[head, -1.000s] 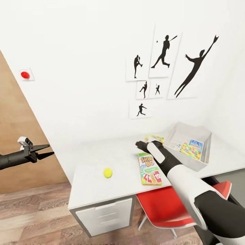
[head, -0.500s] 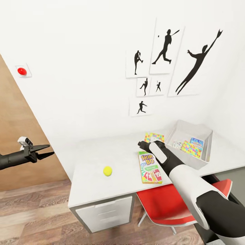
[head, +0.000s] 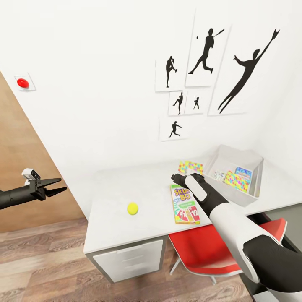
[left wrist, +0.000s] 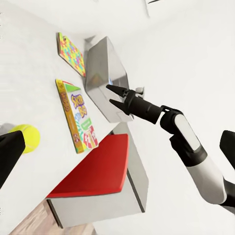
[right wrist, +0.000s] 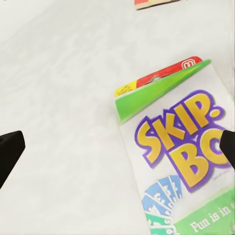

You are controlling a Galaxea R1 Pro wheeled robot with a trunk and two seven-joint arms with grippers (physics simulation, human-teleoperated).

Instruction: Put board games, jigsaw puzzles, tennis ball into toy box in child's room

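Observation:
On the table (head: 113, 197) lies the SKIP BO board game (head: 184, 204), with the tennis ball (head: 132, 208) to its left. A jigsaw puzzle (head: 191, 167) lies flat behind the game. The grey toy box (head: 251, 161) at the right holds another puzzle panel (head: 235, 181) and a blue box. My right gripper (left wrist: 108, 94) hovers open over the far end of the SKIP BO box (right wrist: 181, 161), its fingertips (right wrist: 10, 149) spread wide. Off the table's left end, my left gripper (head: 61, 185) hangs open in the air with nothing in it. The ball (left wrist: 25, 138) is to its right.
A red chair (head: 209, 251) is pushed under the table below my right arm. White drawers (head: 130, 256) fill the table's left end. A brown wooden door (head: 21, 167) stands at the left, and baseball silhouette prints (head: 201, 71) hang above the table.
The head view has shifted slightly. My right gripper has stayed over the far end of the SKIP BO box, and the left arm has not moved.

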